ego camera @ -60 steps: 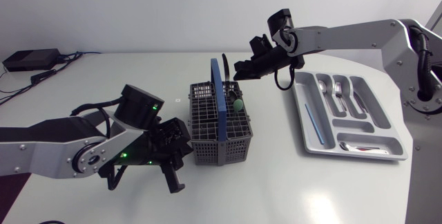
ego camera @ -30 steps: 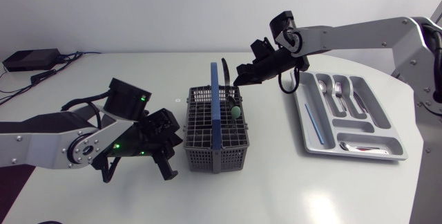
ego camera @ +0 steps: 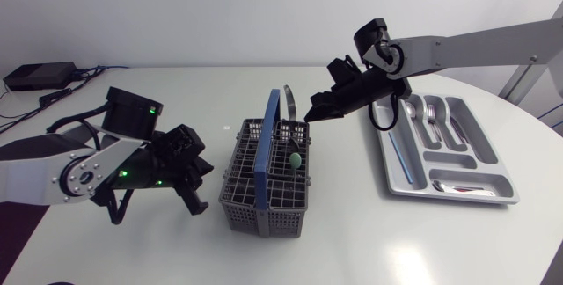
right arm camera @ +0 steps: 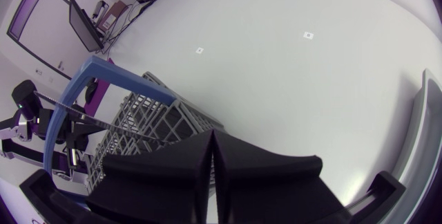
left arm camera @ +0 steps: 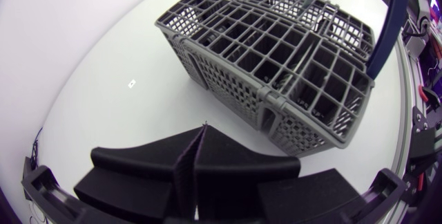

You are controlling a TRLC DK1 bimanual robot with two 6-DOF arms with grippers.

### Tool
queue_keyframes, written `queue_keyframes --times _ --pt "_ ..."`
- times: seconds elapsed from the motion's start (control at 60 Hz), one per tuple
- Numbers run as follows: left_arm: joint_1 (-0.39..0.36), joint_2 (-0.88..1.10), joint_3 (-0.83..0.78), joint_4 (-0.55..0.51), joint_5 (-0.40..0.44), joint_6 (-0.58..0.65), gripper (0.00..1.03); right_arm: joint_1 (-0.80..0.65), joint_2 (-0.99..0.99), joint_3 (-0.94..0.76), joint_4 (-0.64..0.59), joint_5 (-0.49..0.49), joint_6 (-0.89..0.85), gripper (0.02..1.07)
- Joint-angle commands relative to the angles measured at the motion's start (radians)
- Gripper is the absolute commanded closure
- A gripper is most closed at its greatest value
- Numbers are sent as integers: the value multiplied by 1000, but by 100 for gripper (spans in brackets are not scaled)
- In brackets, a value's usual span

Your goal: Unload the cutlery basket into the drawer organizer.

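One cutlery basket between left gripper and right gripper

the left arm and right arm had silver-grey links and black joints. green lights glowed on the left; black cables looped at the wrists. the left end effector and right end effector were matte black wedges.

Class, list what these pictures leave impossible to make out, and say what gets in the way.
Basket contents, head view: its own walls and blue handle hide all but a green-tipped piece and a thin curved one.
Thin utensil near the right gripper, head view: too slim and dark to name.
Organizer, right wrist view: only one rim shows; the picture's edge cuts the rest.
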Motion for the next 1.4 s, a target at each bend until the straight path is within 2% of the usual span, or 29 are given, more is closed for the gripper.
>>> queue_keyframes --times 0.0,0.3,0.517,0.583,0.7,0.817,1.033,1.383 --pt "-10 -69 -13 -42 25 24 84 -23 -14 -11 -13 -9 -14 101" --pt "-231 -201 -19 -277 100 38 85 -18 37 47 -14 -7 -3 101" --pt "-269 -246 -4 -374 102 41 85 -7 47 51 -11 -4 -3 101" --pt "-292 -246 1 -440 143 64 85 -4 55 58 -10 -1 -2 101" --pt "-317 -218 -9 -441 163 65 85 -1 72 83 -11 -1 8 101" --pt "-301 -150 -9 -378 163 65 85 14 75 83 -16 -2 11 101" --pt "-215 -78 7 -280 160 71 85 25 44 31 -28 -13 6 101" --pt "-93 -23 56 -202 146 90 85 8 -43 -100 -28 -35 -32 101"
